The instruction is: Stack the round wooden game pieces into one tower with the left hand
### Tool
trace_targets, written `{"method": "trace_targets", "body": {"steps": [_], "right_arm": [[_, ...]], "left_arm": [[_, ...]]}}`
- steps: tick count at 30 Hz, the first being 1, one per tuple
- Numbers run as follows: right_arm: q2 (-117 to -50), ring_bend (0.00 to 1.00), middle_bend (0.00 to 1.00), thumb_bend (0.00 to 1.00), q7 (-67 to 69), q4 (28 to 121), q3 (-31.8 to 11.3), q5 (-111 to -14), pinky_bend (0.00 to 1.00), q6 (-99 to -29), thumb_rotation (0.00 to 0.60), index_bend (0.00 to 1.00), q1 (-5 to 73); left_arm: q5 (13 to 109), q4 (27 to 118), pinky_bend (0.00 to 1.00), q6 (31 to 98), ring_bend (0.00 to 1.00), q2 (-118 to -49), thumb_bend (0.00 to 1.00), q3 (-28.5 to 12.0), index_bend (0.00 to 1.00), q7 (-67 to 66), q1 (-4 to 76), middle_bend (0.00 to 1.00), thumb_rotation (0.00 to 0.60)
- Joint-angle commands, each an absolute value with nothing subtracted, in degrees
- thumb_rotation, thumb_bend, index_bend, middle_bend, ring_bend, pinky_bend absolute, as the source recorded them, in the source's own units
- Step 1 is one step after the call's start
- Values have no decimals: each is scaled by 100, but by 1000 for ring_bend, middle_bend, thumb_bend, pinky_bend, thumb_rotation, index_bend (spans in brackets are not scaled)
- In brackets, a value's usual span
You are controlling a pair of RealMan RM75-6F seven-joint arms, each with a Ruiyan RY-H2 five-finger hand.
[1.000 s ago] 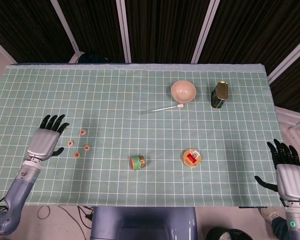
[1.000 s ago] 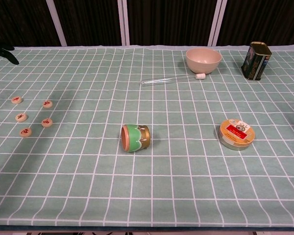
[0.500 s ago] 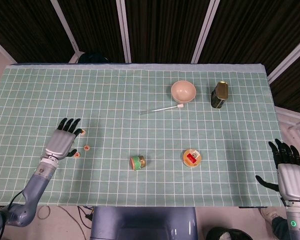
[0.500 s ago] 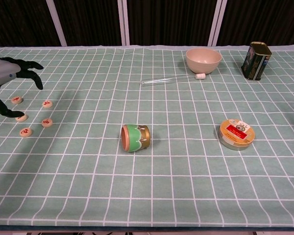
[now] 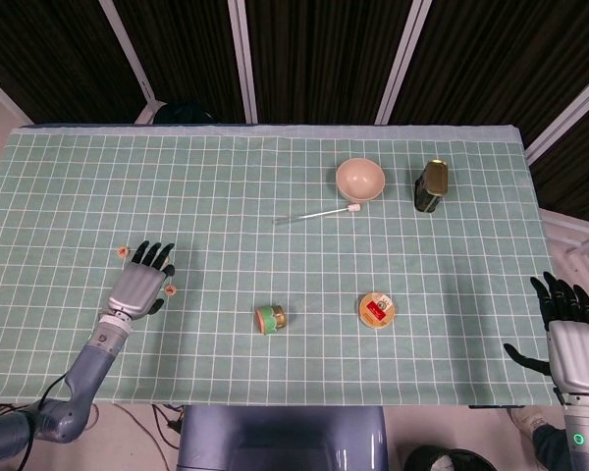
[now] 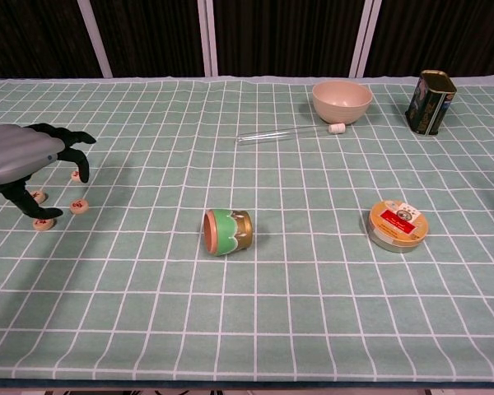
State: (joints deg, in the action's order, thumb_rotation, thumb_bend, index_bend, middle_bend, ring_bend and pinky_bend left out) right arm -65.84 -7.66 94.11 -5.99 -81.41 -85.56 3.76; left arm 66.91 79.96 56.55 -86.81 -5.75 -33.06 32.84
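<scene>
Now the left hand (image 6: 25,160) hovers over the round wooden pieces (image 6: 80,206) at the near-left of the table (image 6: 313,271), fingers spread and curled downward, holding nothing. Some pieces lie flat directly beneath it, one just to its right; being round discs, they show no long axis. The right hand (image 5: 569,339), open, sits well apart at the near-right edge

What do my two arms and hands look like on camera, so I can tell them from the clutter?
The left hand has a smooth silver-grey shell on its back and glossy black fingers; its forearm is rounded blue-grey. The right hand matches: silver-grey back, black fingers, with a small green light on the wrist section below it. A loose black cable shows along the left arm, near the elbow.
</scene>
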Motion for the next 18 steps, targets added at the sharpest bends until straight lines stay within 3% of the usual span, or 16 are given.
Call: {"method": "trace_targets", "body": {"steps": [1, 9, 18], "right_arm": [[-6582, 39, 13, 232, -764, 9412, -600, -8140, 0, -8558, 600, 54, 375], [-6568, 39, 13, 233, -736, 9425, -613, -8105, 0, -8556, 600, 54, 368], [-6565, 39, 13, 233, -734, 9430, -619, -8094, 0, -8549, 600, 54, 371]], "left_arm": [[6641, 7938, 0, 5644, 0, -8780, 247, -561, 393, -3344, 3323, 0, 600], [6652, 7772, 0, 5759, 0, -8990, 307, -510, 421, -3426, 3351, 0, 600], [6523, 7685, 0, 5757, 0, -9085, 307, -487, 436, -3592, 3401, 0, 600]]}}
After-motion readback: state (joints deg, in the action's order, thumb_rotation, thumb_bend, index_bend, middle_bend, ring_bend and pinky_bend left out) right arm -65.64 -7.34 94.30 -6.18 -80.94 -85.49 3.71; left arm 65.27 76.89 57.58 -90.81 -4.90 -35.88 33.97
